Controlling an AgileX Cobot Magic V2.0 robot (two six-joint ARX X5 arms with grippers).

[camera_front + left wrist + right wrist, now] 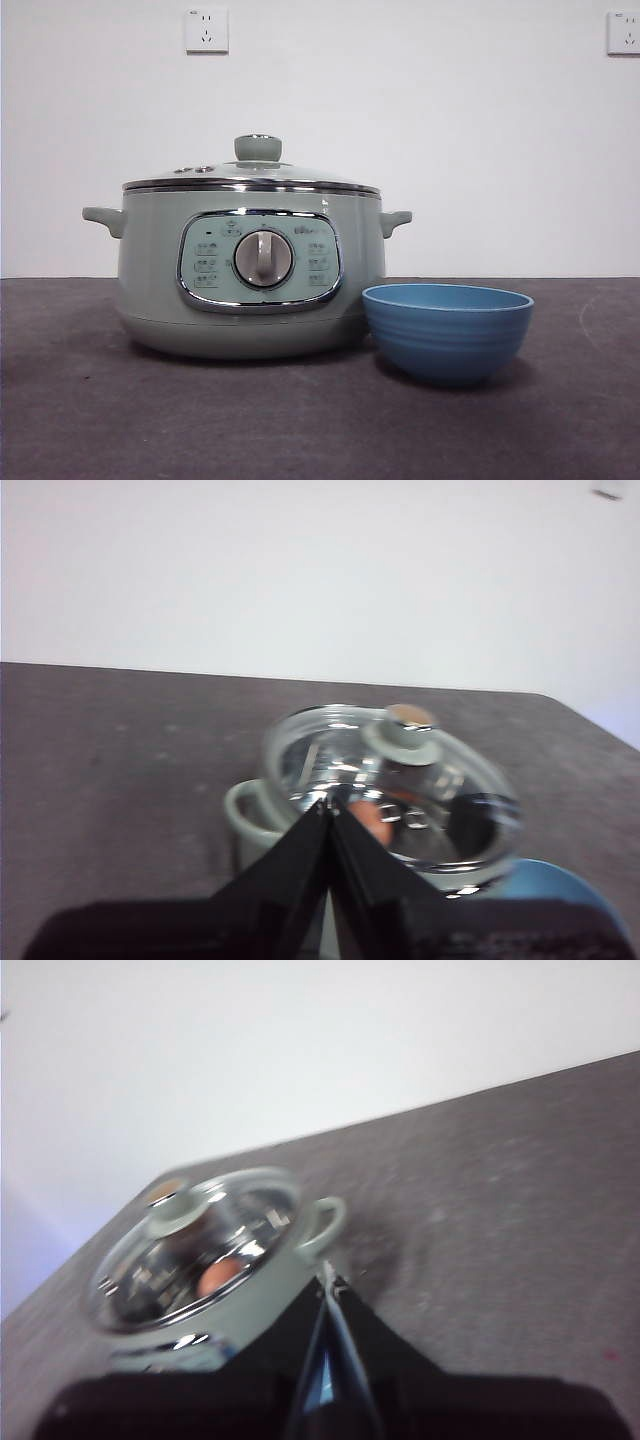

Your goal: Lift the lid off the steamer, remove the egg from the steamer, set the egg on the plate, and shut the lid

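The steamer [250, 280] stands on the dark surface [100, 420] with the lid [250, 178] seated on its rim, the knob [258, 147] upright at the centre. The plate [447, 330], a blue ribbed bowl, sits just beside the steamer's base, on the side of the right-hand handle in the front view; whether the two touch I cannot tell. Through the lid's glass, both wrist views show the egg [220, 1275] lying inside the pot, orange-brown and blurred. The left end effector [328, 810] is held up short of the steamer, its two black jaws pressed together at the tips and gripping nothing. The right end effector [328, 1285] is above the surface near one side handle [322, 1225], its jaws likewise closed and empty. Neither arm appears in the front view
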